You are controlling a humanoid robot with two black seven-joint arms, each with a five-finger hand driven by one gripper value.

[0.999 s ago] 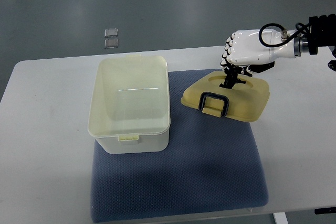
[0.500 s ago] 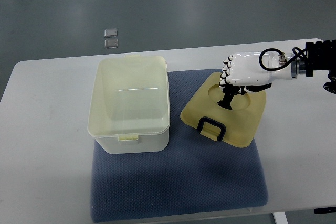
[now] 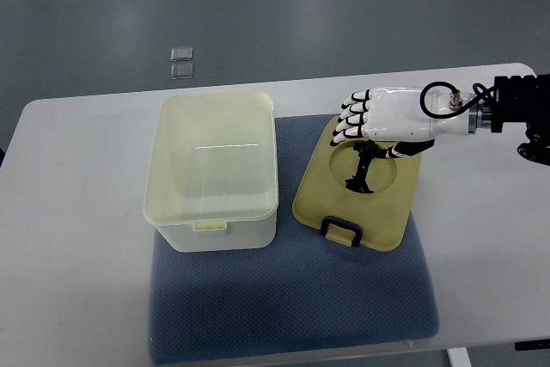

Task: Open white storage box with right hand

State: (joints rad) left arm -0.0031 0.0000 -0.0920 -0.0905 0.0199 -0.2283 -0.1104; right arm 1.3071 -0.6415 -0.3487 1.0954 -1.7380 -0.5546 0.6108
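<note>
The white storage box [image 3: 222, 235] stands open and empty on the left part of a blue mat [image 3: 292, 298]. Its cream lid [image 3: 382, 212] lies flat on the mat to the right of the box, with the black handle [image 3: 340, 231] at its near edge. My right hand [image 3: 349, 154] hovers over the lid's far edge, its arm coming in from the right. The white fingers [image 3: 351, 122] stretch out to the left, and a separate black object lies in the lid's round recess. The hand looks open and is not gripping the lid. The left arm is out of view.
The mat lies on a white table [image 3: 77, 212] whose far edge runs just behind the box. Two small clear squares [image 3: 181, 62] lie on the grey floor beyond it. Bare tabletop shows left of the box and right of the lid.
The lid has come down from a tilted hold to lie flat on the mat, turned so its handle faces the near side. The right hand's fingers have stretched out and let go of it.
</note>
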